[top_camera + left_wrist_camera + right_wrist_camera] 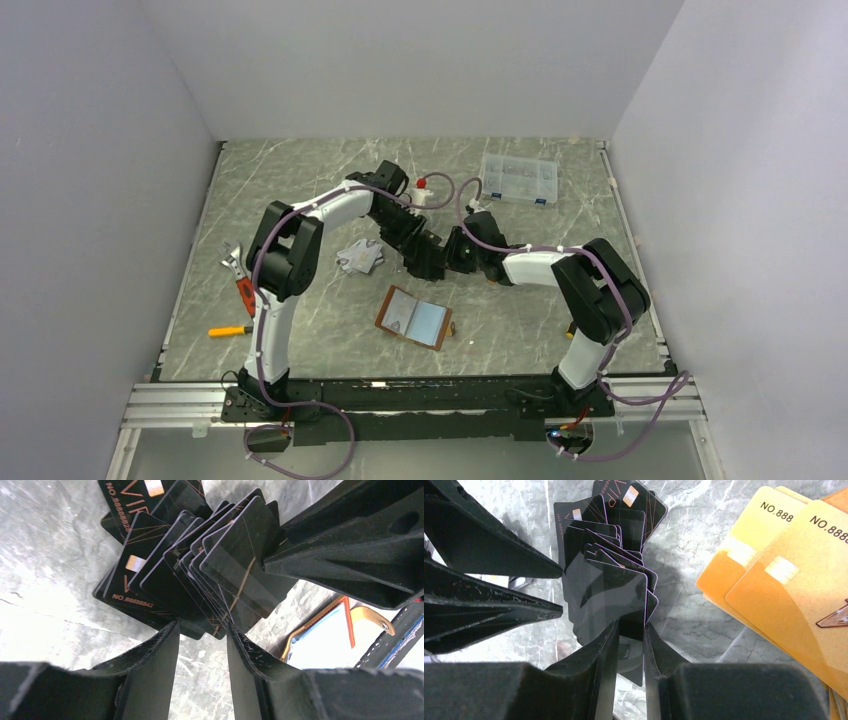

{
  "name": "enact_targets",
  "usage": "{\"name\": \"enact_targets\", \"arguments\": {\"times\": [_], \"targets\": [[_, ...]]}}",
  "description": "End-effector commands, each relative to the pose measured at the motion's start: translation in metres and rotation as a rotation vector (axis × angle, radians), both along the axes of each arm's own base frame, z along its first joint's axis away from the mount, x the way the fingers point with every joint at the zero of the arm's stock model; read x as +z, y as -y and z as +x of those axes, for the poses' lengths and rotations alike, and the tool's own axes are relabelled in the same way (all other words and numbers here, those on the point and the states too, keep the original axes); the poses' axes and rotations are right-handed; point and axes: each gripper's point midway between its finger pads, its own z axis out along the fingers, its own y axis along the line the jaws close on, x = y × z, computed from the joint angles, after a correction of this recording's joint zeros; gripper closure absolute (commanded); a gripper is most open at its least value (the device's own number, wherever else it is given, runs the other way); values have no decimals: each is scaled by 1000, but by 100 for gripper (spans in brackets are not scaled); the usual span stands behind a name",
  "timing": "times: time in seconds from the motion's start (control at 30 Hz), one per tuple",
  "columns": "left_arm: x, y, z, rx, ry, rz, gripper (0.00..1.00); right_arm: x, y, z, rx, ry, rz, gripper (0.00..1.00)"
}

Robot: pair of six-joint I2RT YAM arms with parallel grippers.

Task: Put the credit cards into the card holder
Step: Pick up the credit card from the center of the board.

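A fan of black credit cards [200, 565] lies spread on the marble table, and both grippers meet at it. My left gripper [202, 625] is open at the fan's near edge, with only table showing between its fingers. My right gripper [630, 625] is narrowly open around the lower corner of one black card [624, 595], which leans on its right finger. Orange-gold cards [784, 580] lie just right of it. A silver-grey pile [360, 256] lies left of the grippers. The tan card holder [414, 318] lies open nearer the front.
A clear compartment box [518, 180] sits at the back right. A wrench [235, 265] and an orange-handled screwdriver [230, 330] lie near the left edge. The two wrists crowd together mid-table.
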Motion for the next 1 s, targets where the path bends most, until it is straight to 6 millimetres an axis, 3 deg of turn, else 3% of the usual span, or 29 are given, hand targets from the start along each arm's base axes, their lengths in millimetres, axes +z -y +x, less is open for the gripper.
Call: {"name": "enact_targets", "arguments": {"times": [0.0, 0.17, 0.5, 0.77, 0.87, 0.97], "targets": [[22, 12, -10, -31, 37, -47, 54, -9, 6, -4, -20, -29, -32, 79], [6, 10, -10, -37, 62, 8, 55, -10, 7, -4, -32, -31, -28, 82], [13, 14, -14, -46, 87, 4, 55, -18, 9, -8, -51, -46, -17, 85], [-21, -3, -2, -53, 231, 216, 55, -24, 11, -13, -65, -62, -11, 87], [-27, -9, 6, -40, 256, 269, 55, -26, 12, -16, -62, -69, -8, 84], [-30, -12, 8, -35, 266, 290, 56, -27, 12, -20, -49, -73, -9, 74]]}}
